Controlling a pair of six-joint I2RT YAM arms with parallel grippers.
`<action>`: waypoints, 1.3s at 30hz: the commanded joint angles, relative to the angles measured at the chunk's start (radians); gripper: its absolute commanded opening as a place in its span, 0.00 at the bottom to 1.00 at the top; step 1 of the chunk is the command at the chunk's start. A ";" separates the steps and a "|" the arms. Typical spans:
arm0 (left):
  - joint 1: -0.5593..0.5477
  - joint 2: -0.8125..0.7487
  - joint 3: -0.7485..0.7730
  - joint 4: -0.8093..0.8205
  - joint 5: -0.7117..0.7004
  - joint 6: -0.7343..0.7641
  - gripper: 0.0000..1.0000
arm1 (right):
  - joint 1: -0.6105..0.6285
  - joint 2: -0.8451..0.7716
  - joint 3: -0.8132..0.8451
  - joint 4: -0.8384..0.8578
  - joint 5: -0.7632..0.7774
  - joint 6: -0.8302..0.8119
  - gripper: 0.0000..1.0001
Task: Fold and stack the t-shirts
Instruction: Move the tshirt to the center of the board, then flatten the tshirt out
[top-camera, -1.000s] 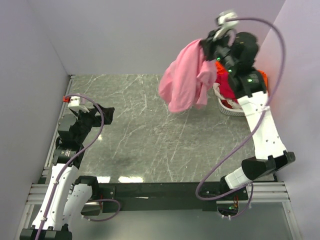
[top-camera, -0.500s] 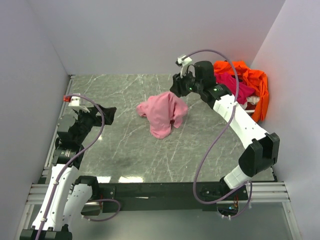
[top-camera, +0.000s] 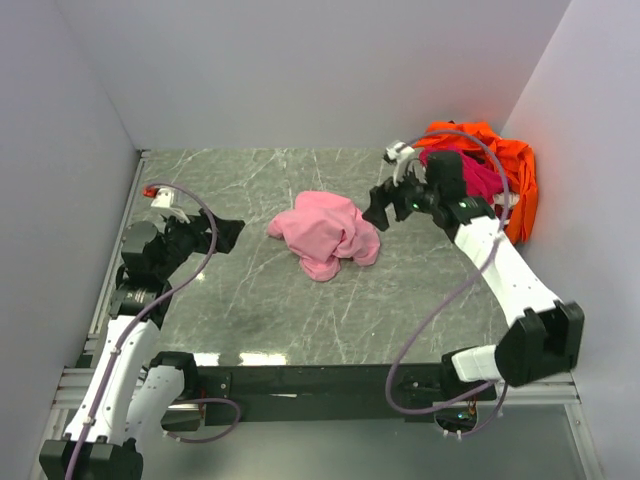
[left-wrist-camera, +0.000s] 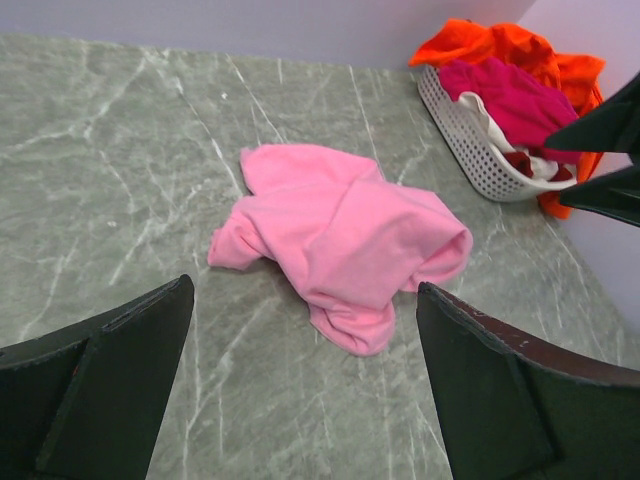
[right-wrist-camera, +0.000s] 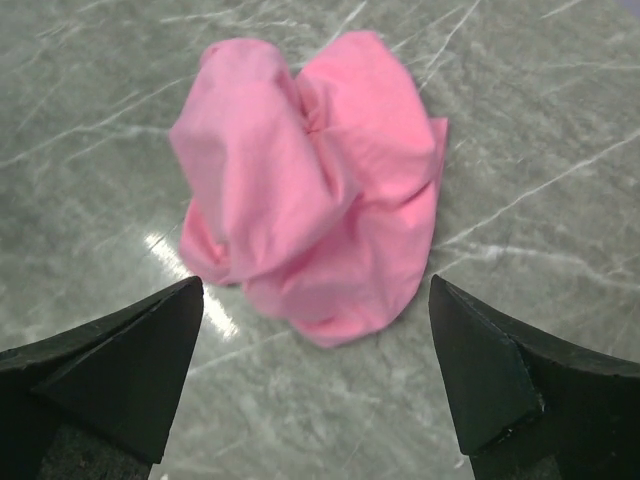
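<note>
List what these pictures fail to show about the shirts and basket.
- pink t-shirt: bunched in every view; its own folds hide collar and sleeves.
- white basket: whatever lies beneath the magenta t-shirt is hidden, top and left wrist views.
- orange t-shirt: draped over the basket's far rim; its lower part is hidden behind it.

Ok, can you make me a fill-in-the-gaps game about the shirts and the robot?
The crumpled shirt on the table is light ____. The white basket holds a magenta shirt and a bright ____ one. The right arm's fingers are ____, holding nothing.
Missing: pink, orange, open.
</note>
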 joint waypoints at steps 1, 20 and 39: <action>-0.002 0.022 0.005 0.049 0.080 0.003 0.99 | -0.043 -0.138 -0.085 0.023 -0.124 -0.053 1.00; -0.360 0.318 0.166 -0.123 -0.068 0.024 0.99 | -0.243 -0.275 -0.280 0.122 -0.303 0.053 0.98; -0.709 0.792 0.370 -0.132 -0.513 0.015 0.74 | -0.256 -0.198 -0.234 0.026 -0.337 0.042 0.95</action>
